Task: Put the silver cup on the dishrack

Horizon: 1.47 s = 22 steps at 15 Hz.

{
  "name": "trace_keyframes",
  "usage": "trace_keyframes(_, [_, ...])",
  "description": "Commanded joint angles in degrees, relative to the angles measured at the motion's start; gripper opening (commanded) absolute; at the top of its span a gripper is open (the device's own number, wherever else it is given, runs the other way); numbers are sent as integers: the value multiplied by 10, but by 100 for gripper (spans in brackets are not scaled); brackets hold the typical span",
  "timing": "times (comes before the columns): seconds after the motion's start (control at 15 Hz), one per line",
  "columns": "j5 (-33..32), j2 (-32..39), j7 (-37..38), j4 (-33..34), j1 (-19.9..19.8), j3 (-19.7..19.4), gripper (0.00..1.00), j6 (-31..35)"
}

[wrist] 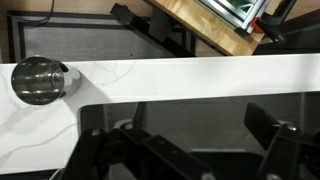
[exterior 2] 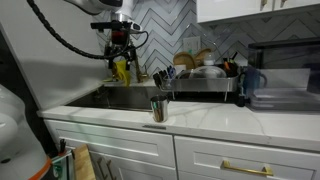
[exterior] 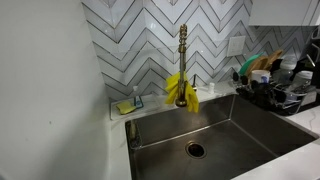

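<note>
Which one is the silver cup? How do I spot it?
Find the big steel sink in the white counter. On the counter strip in front of it stands the silver cup. It is shiny metal and stands alone; the other dishes crowd the dishrack behind.

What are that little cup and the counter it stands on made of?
The cup looks like polished metal, probably stainless steel: silvery, with mirror-like glints. The counter looks like white marble or an imitation stone: smooth, faint grey veins.
</note>
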Motion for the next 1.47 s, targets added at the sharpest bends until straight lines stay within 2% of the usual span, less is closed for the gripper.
trace_keyframes(0.0, [-1,1,1,1,3,-2,100,-1])
trace_keyframes(0.47, [-1,1,1,2,3,-2,100,-1])
trace_keyframes(0.6, [-55,29,15,17,2,15,100,-58])
trace_keyframes(0.8, [-91,54,-12,-2,10,21,100,-85])
trace_keyframes(1.0, [-145,79,-33,-21,17,31,100,-91])
trace_keyframes(1.27, [-252,103,-30,-39,24,48,100,-72])
trace_keyframes(1.33, [-208,102,-32,-26,21,38,100,-81])
trace_keyframes(1.4, [-226,107,-32,-28,22,41,100,-80])
